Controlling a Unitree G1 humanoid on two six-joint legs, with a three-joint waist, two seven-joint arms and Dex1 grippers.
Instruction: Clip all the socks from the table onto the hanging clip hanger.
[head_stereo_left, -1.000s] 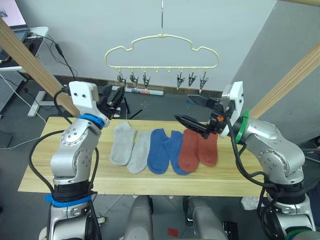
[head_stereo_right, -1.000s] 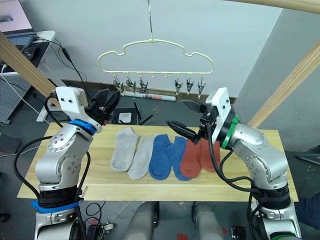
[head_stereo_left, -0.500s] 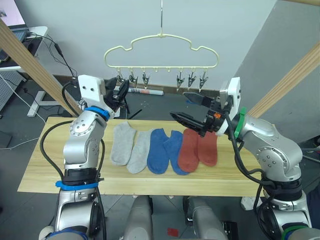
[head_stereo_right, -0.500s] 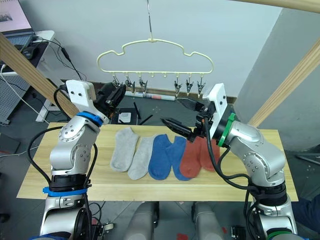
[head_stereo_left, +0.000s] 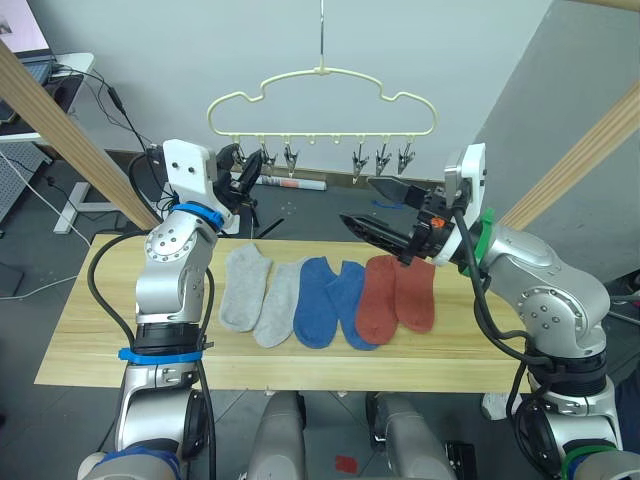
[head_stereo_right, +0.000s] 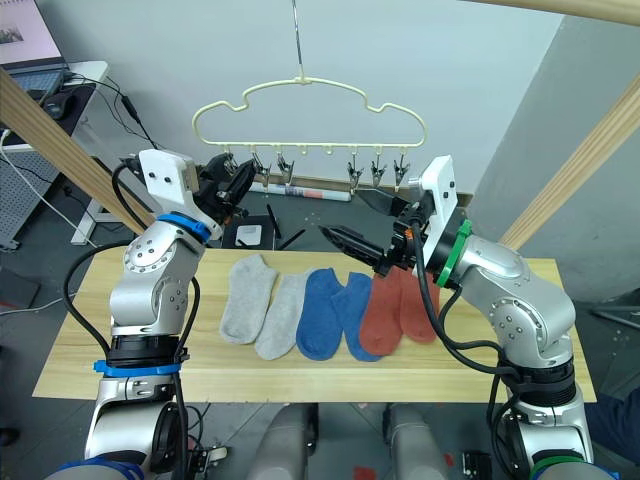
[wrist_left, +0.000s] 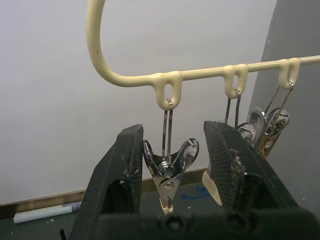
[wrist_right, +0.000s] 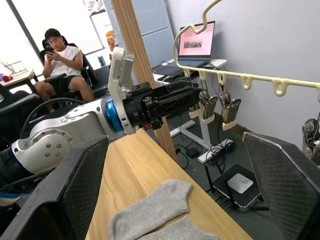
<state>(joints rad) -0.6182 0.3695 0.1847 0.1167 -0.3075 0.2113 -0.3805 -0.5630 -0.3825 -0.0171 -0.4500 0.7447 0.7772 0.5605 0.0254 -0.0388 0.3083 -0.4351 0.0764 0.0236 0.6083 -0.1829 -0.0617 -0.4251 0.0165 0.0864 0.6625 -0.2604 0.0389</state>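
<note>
Your six socks (head_stereo_left: 325, 298) lie flat on the table (head_stereo_left: 80, 330) in one row: two grey nearest the left pincer (head_stereo_left: 240, 178), two blue in the middle, two rust red under the right pincer (head_stereo_left: 385, 210). Each sock's long axis runs front to back across the table, cuffs toward the far edge, neighbours overlapping at the sides

The clip hanger (head_stereo_left: 322, 98) hangs above and behind the row, long axis left-right, hook up, clips (wrist_left: 167, 175) dangling in two groups of three

Left pincer is raised at the hanger's left end, fingers (wrist_left: 120, 182) spread with the end clip between them; you can't see contact on either pad. The clip's lower tip is cut off by the pincer body in the wrist view

Right pincer is spread wide, holding nothing, pointing toward the left pincer, hovering above the red socks and below the right-hand clips

A seated person (wrist_right: 62, 65) shows in the background beyond the left pincer
</note>
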